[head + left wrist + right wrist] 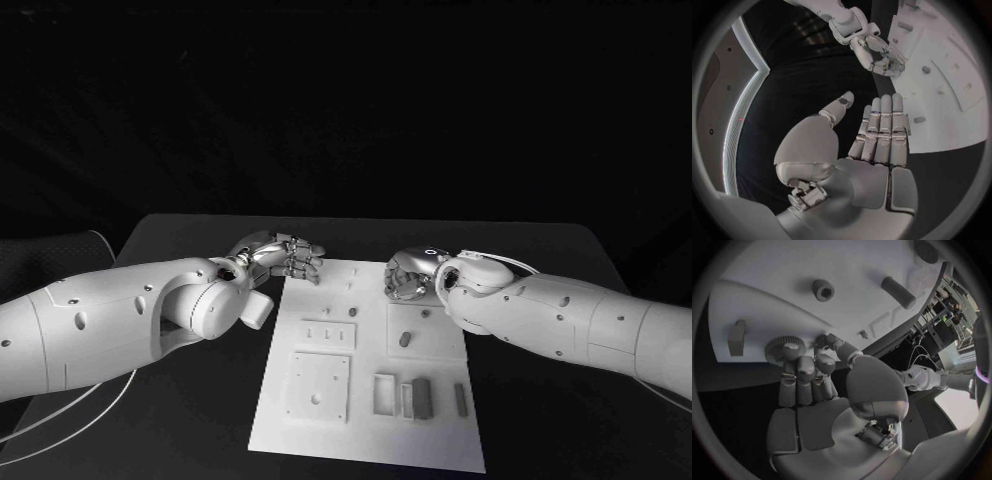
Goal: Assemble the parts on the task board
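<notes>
Lying on the task board [440, 440]: grey parts [418, 398].

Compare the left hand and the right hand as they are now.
The left hand has straight fingers held together, nothing in them, hovering at the task board's far left edge. The right hand has fingertips down on a small toothed gear at the board's far right part. Both are silver, on white arms.
</notes>
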